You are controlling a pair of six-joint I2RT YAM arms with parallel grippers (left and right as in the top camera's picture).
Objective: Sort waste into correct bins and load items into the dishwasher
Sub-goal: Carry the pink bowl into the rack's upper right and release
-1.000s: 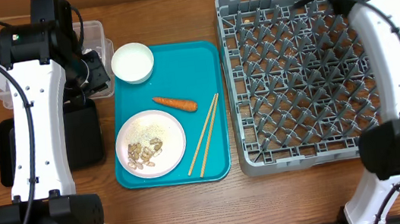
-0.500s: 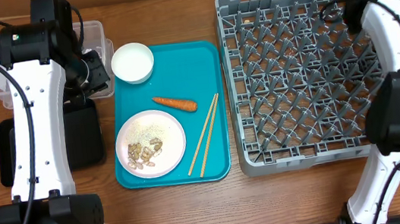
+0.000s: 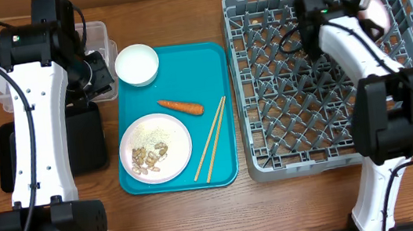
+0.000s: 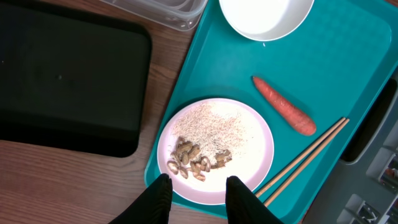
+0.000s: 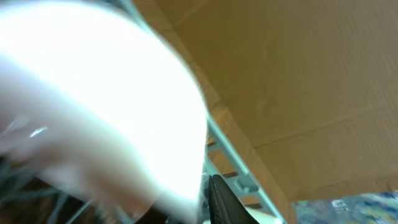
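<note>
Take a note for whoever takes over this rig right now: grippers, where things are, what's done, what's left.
Left gripper: open, empty, above the plate.
Right gripper: at a pinkish bowl over the dish rack, far corner; grip unclear.
On the teal tray: white bowl, carrot, chopsticks, plate with peanut scraps.
Clear tub and black tray: left of the teal tray.
Done: white cup and at most one bowl at the rack.
Left: sort carrot and scraps; load white bowl, plate, chopsticks.

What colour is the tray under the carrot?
The tray is teal, clearest in the overhead view.
</note>
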